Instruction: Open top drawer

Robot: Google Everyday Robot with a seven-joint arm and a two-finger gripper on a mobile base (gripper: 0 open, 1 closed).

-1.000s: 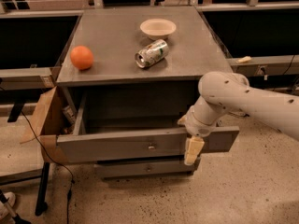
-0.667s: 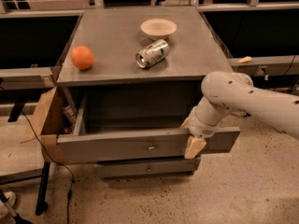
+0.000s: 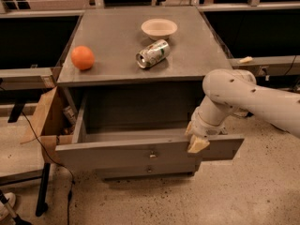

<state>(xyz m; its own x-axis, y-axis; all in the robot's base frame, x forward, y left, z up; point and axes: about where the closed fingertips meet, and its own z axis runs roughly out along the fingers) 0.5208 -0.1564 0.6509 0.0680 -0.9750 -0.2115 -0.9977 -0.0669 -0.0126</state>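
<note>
Found the top drawer (image 3: 117, 153) standing well out from the cabinet (image 3: 112, 36), with the grey front forward and the deep grey box open to sight behind it; noted a small round knob (image 3: 152, 154) at the middle of that front; spotted the gripper (image 3: 197, 142) at the front's top edge, right of the knob, pointed downward, touching the panel or just in front of it; could not tell which, nor how far open the gripper was, nor whether it had hold of anything; traced the white arm (image 3: 243, 95) from the right edge of the view, bent down over the drawer's right end; saw a lower drawer (image 3: 140, 171) shut beneath, shorter in the front, with a like knob; counted three things on the cabinet top: an orange (image 3: 82, 57) near the left edge, a can (image 3: 152, 54) lying on its side near the middle, a pale bowl (image 3: 159, 28) upright just behind the can; marked a cardboard box (image 3: 44, 114) against the cabinet's left side, beside the drawer's left end.
</note>
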